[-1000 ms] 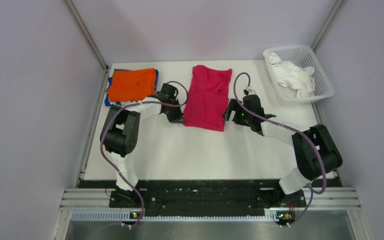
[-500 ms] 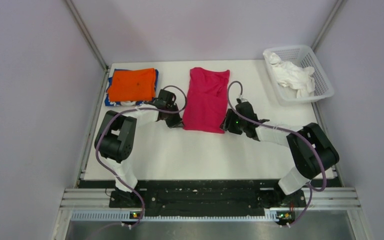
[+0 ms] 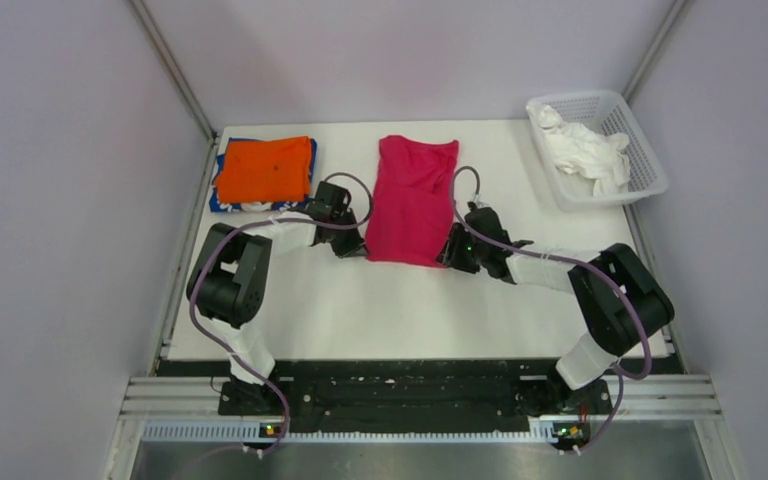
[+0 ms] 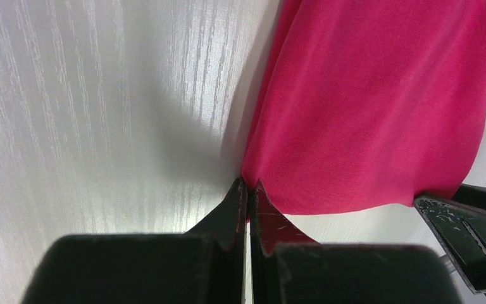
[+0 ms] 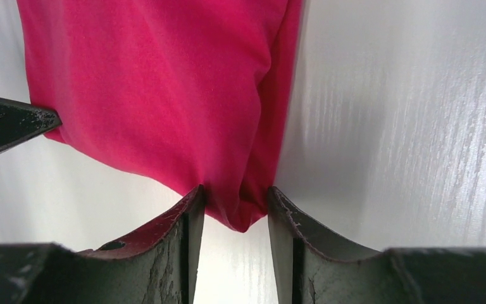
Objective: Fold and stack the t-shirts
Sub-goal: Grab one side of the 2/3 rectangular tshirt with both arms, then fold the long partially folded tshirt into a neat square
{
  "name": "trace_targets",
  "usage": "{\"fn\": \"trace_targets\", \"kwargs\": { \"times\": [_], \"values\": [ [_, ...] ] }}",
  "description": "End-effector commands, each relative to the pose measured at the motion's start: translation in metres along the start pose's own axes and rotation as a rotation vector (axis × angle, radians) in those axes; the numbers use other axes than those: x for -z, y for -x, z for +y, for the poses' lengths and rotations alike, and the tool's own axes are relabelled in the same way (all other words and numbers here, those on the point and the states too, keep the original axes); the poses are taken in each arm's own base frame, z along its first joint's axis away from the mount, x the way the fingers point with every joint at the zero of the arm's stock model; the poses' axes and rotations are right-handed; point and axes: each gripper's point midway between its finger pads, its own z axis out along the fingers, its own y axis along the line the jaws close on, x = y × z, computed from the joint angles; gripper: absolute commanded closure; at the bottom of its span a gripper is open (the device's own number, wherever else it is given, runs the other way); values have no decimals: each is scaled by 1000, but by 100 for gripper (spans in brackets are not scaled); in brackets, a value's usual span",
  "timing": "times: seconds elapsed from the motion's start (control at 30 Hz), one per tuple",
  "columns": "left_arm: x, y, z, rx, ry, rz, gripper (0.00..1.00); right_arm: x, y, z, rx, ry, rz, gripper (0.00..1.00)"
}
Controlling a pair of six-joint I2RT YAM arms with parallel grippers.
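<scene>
Magenta-red cloth t-shirt [image 3: 415, 200] lies lengthwise at the table's middle, with bare white tabletop [image 3: 410, 300] open on its near side. My left claw [image 4: 248, 190] is pressed together on its near left corner. My right claw [image 5: 234, 202] is closing on the near right corner, cloth bunched between the fingers. Far left, a folded orange t-shirt [image 3: 263, 168] covers a blue t-shirt [image 3: 222, 203], of which only the edges show. Far right, one white mesh basket [image 3: 650, 178] holds crumpled white cloth [image 3: 585, 145]. Three shirts, two claws.

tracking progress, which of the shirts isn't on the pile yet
The magenta-red t-shirt, lying alone mid-table with the left gripper and right gripper at its near corners; the orange t-shirt lies folded on the blue t-shirt at the far left.
</scene>
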Motion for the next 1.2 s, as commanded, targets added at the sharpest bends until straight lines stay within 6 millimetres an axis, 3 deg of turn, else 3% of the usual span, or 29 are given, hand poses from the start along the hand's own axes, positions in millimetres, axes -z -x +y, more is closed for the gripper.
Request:
{"fn": "trace_targets", "kwargs": {
  "times": [0.0, 0.23, 0.33, 0.4, 0.5, 0.7, 0.87, 1.03, 1.17],
  "values": [
    [5, -9, 7, 1, 22, 2, 100, 2, -18, -5, -4, -35, 46, 59],
    [8, -10, 8, 4, 24, -4, 100, 2, -18, -7, -9, -47, 41, 65],
    [9, -11, 8, 2, 22, -6, 100, 0, -19, -7, -12, -47, 46, 80],
    [11, -11, 8, 3, 18, -12, 100, 1, -20, -6, -8, -44, 53, 100],
    [21, -17, 13, 9, 43, -26, 100, 9, -24, 1, 8, -20, 71, 100],
    [67, -47, 19, -24, 71, -77, 100, 57, -60, 18, 83, 71, 209, 100],
    [131, -71, 8, -83, 26, -177, 100, 118, -83, 60, 142, 327, 332, 100],
    [182, -90, -11, -100, -133, -254, 100, 181, -79, 98, 217, 554, 335, 100],
    [215, -90, -20, -98, -234, -325, 100, 209, -68, 117, 236, 660, 282, 100]
  ]
}}
